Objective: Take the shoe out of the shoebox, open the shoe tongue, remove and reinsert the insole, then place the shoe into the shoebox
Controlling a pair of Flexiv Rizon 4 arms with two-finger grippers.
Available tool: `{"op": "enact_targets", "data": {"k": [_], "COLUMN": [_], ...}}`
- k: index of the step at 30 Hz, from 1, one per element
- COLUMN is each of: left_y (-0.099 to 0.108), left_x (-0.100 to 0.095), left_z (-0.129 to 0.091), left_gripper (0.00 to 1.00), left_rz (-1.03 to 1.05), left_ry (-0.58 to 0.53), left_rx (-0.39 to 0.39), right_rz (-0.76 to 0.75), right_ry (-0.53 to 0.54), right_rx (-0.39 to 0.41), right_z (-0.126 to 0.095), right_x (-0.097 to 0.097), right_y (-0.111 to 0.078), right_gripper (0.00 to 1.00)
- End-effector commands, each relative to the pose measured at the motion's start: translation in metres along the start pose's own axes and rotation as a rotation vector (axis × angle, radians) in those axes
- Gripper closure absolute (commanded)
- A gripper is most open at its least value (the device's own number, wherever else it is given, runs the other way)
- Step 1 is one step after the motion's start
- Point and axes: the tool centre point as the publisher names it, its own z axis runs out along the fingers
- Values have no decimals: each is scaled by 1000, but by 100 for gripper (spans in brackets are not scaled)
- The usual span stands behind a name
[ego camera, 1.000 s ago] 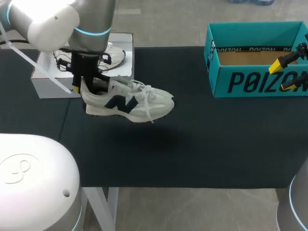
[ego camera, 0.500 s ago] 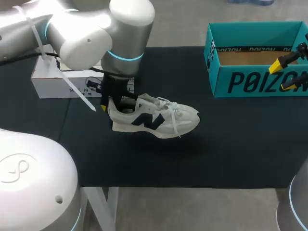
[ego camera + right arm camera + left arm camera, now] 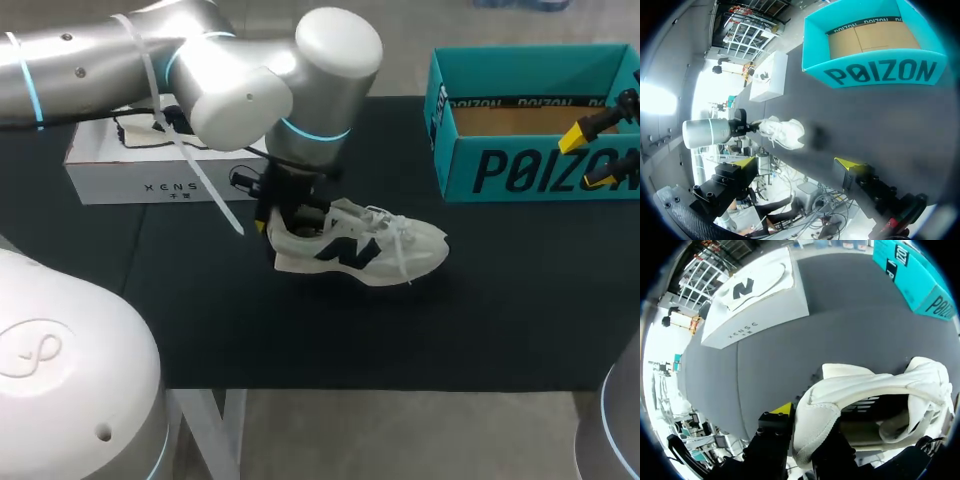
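1. Head view:
   - The left gripper (image 3: pixel 272 212) is clenched on the heel collar of the shoe (image 3: pixel 355 245). The arm comes in from the left and reaches to mid-table.
   - The shoe lies on its sole line with the toe pointing toward the teal box (image 3: pixel 530 165). The sole is at or just above the mat (image 3: pixel 300 330), and I can't tell whether they touch.
   - A heel grip probably leaves the tongue and laces free for the other arm.
   - The right gripper (image 3: pixel 600 150) sits at the right edge in front of the teal box, well apart from the shoe.
   - The white box (image 3: pixel 150 175) is behind the left arm.

2. Left wrist view:
   - The left gripper (image 3: pixel 805 440) has one finger outside the heel and the other inside the collar, so it pinches the heel wall of the shoe (image 3: pixel 865 390).
   - The shoe opening faces the camera, and the inside is partly in view.
   - The white box (image 3: pixel 760 310) is ahead with a second shoe (image 3: pixel 752 287) in or on it, I can't tell which.
   - A corner of the teal box (image 3: pixel 915 275) shows beyond the toe.

3. Right wrist view:
   - The right gripper (image 3: pixel 796 165) has its fingers spread with nothing between them.
   - The teal box (image 3: pixel 875 55) is ahead, open, with a bare cardboard floor.
   - The shoe (image 3: pixel 782 132) is further off, held by the left arm (image 3: pixel 710 131).

4. Surface:
   - The mat is dark and flat.
   - The shoe sits between the two boxes, which I judge to be within reach of both arms for the tongue and insole work.
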Motion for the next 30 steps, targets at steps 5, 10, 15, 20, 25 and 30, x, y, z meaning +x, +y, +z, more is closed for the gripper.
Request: {"op": "enact_targets", "data": {"k": [5, 10, 15, 20, 25, 30], "left_y": [-26, -24, -19, -20, -10, -4], "left_x": [28, 37, 35, 25, 5, -10], "left_z": [35, 54, 62, 51, 10, -14], "left_gripper": [100, 100, 100, 0, 0, 0], "left_rz": [-27, -5, 11, 89, 170, 280], "left_ry": [-23, -12, -18, 16, 68, 159], "left_rx": [-65, -89, -109, -94, -61, -80], "right_rz": [1, 1, 1, 1, 1, 1], "right_ry": [-3, -3, -3, -3, -3, -3], "right_rx": [2, 2, 2, 2, 2, 2], "right_z": [0, 0, 0, 0, 0, 0], "right_x": [0, 0, 0, 0, 0, 0], "right_y": [1, 1, 1, 1, 1, 1], "right_gripper": [0, 0, 0, 0, 0, 0]}}
